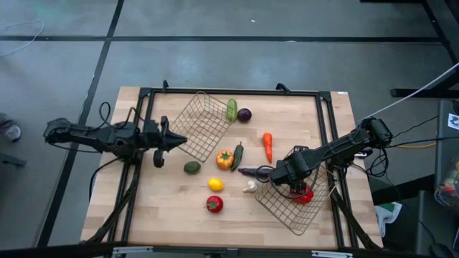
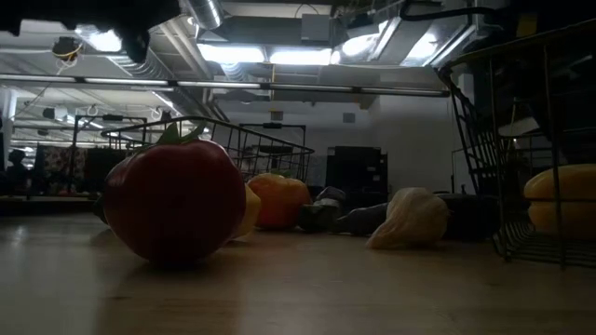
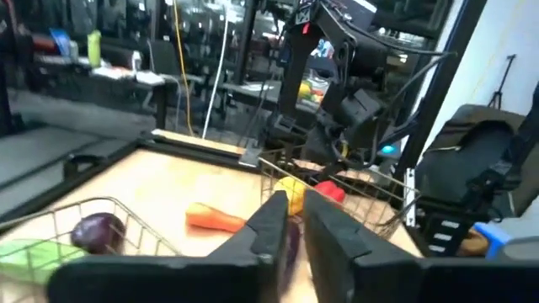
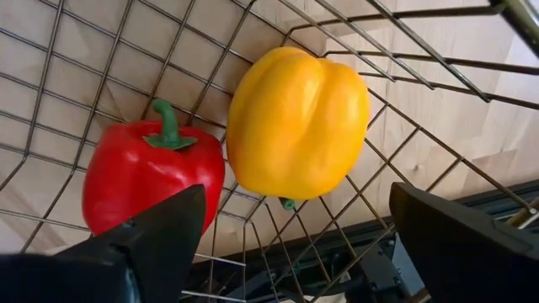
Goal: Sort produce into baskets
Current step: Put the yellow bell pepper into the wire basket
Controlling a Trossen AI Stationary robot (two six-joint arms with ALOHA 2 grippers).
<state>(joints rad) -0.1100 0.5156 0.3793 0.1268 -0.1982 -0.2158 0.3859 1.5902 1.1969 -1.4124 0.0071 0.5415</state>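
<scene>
My right gripper [image 4: 295, 244] is open and hangs over the right wire basket [image 1: 295, 208], just above a yellow pepper [image 4: 299, 122] and a red pepper [image 4: 152, 172] that lie on its mesh floor. My left gripper [image 1: 172, 140] is shut and empty beside the left wire basket [image 1: 203, 125]. On the table lie a cucumber [image 1: 232, 109], a purple onion [image 1: 244, 115], a carrot [image 1: 267, 145], an orange pepper [image 1: 224, 159], an avocado [image 1: 191, 168], a lemon [image 1: 215, 184], a tomato [image 1: 214, 204], a garlic [image 1: 249, 187] and an aubergine [image 1: 251, 171].
A dark green vegetable [image 1: 237, 155] lies beside the orange pepper. A black frame [image 1: 237, 92] runs around the table's edges. Bare wood shows at the table's near left [image 1: 158, 215]. In the low view the tomato [image 2: 174, 198] stands nearest, with the garlic [image 2: 407, 219] farther right.
</scene>
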